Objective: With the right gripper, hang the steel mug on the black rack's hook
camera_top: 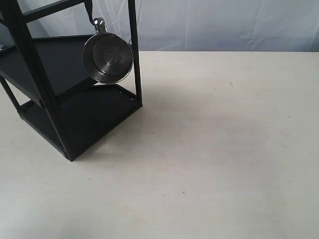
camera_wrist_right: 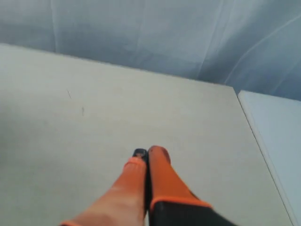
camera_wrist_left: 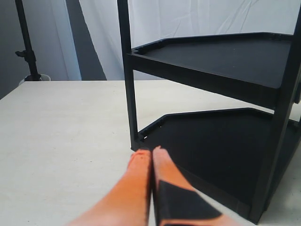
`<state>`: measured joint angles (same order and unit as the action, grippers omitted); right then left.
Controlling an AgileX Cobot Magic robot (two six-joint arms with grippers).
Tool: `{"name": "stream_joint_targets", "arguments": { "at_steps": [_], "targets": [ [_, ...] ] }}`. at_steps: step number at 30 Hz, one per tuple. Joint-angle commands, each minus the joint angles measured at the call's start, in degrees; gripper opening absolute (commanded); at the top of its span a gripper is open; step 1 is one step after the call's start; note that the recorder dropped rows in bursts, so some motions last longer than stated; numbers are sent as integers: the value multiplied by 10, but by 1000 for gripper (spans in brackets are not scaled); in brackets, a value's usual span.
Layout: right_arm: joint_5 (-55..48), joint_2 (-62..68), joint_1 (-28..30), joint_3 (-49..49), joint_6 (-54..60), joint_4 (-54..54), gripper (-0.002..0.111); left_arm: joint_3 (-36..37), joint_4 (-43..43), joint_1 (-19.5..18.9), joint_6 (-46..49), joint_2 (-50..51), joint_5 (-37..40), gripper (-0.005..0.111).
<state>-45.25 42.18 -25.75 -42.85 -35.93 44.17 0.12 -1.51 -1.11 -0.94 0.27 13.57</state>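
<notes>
The steel mug (camera_top: 107,57) hangs by its loop handle from a hook at the top of the black rack (camera_top: 55,99), its stamped base facing the exterior camera. Neither arm shows in the exterior view. In the right wrist view my right gripper (camera_wrist_right: 147,155) is shut with nothing in it, over bare table far from the rack. My left gripper (camera_wrist_left: 149,151) is also shut and empty, its fingertips well above the table and short of the rack. The mug is out of both wrist views.
The pale table (camera_top: 224,149) spreads to the right and front of the rack. A white curtain (camera_top: 224,22) hangs behind. A dark stand (camera_wrist_left: 26,42) rises at the back in the left wrist view. The table's edge (camera_wrist_right: 254,127) shows in the right wrist view.
</notes>
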Motion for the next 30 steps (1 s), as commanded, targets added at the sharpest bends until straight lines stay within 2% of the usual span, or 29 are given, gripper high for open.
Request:
{"name": "stream_joint_targets", "arguments": {
  "at_steps": [1,4,8,13,21,30],
  "targets": [
    [165,-114,90,74,0,-13,-1,-1,-1,1,0,-3,-4,1],
    [197,-216,163,137,0,-62,-1,-1,-1,1,0,-3,-4,1],
    [153,-318,222,192,0,-118,-1,-1,-1,1,0,-3,-4,1],
    [116,-376,228,233,0,-163,-1,-1,-1,1,0,-3,-4,1],
    [178,-379,231,320,27,-229,-1,-1,-1,1,0,-3,-4,1],
    [227,-397,231,389,261,-376,-1,-1,-1,1,0,-3,-4,1]
  ]
}}
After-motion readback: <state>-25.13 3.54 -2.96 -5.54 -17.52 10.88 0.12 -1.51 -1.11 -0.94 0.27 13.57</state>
